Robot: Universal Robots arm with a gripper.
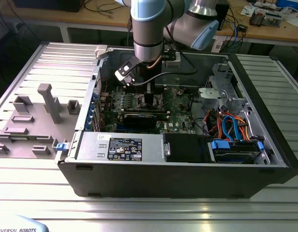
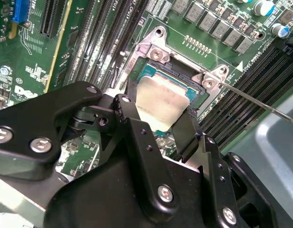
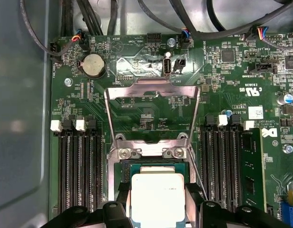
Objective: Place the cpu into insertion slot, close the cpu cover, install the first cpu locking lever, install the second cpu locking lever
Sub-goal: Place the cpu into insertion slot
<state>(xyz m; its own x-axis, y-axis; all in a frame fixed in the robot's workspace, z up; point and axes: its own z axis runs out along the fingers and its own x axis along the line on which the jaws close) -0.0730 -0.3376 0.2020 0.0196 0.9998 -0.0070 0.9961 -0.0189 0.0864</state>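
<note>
gripper [image 2: 158, 114] clenched on cpu [image 3: 157, 197], fingers [image 2: 187, 133] on 2 opp. edges, chip right over insertion slot [image 3: 123, 167]. cpu cover [image 3: 153, 83] flipped open, hinged at slot's edge.

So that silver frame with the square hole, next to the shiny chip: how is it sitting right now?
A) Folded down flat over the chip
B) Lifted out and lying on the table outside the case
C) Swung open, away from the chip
C: in the first wrist view the cpu cover is swung back on its hinge, green board showing through its window, and the cpu has nothing over it.
</note>
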